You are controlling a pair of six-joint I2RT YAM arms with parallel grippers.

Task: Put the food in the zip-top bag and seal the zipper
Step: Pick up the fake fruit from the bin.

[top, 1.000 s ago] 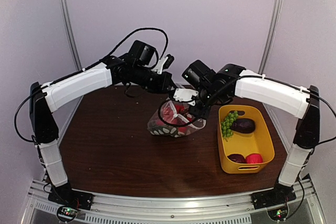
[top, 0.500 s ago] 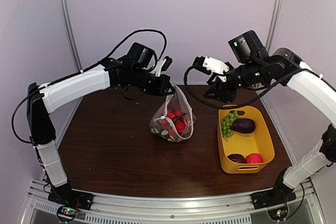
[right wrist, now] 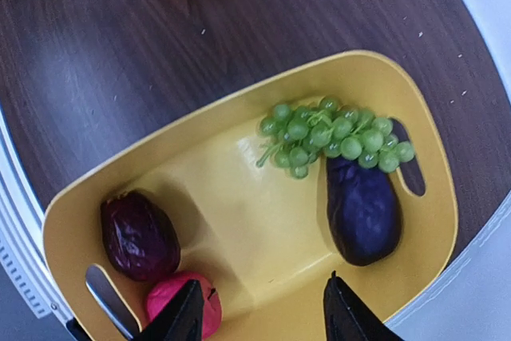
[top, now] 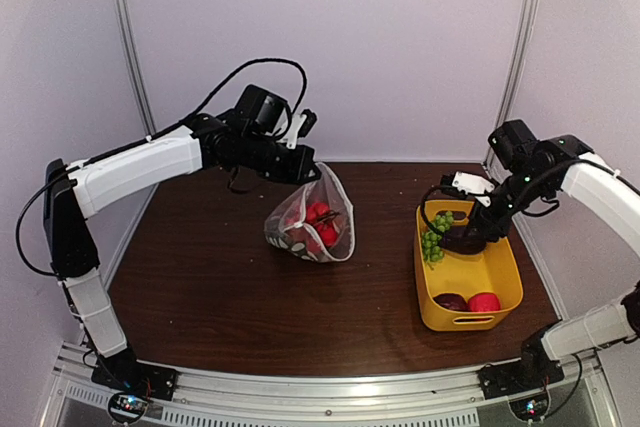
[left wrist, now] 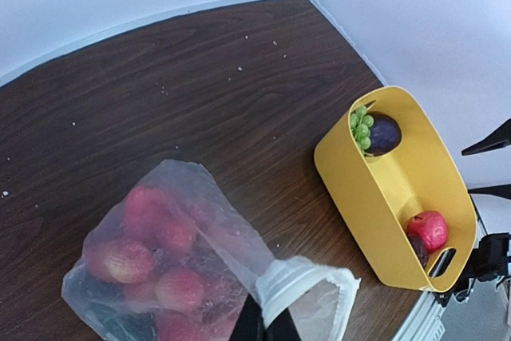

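The clear zip-top bag (top: pixel 310 222) hangs over the table with several red food pieces (top: pixel 318 217) inside. My left gripper (top: pixel 305 169) is shut on its upper edge. In the left wrist view the bag (left wrist: pixel 160 269) sags below the white zipper (left wrist: pixel 307 281), which my left gripper (left wrist: pixel 263 325) pinches. My right gripper (top: pixel 470 237) hovers open over the yellow tub (top: pixel 505 265). Its fingers (right wrist: pixel 184 314) stand wide apart with nothing between them. Below them lie green grapes (right wrist: pixel 335 137), a dark purple eggplant (right wrist: pixel 363 209), a dark red piece (right wrist: pixel 140 233) and a pink piece (right wrist: pixel 164 299).
The yellow tub (left wrist: pixel 359 197) stands at the table's right side, close to the right edge, with slot handles at its ends. White walls and metal posts close in the back and sides. Bare dark wood lies between the bag and the tub.
My right gripper left the bag's mouth, swung up and right, then came down over the tub with its jaws wider. The left gripper carried the bag slightly left.
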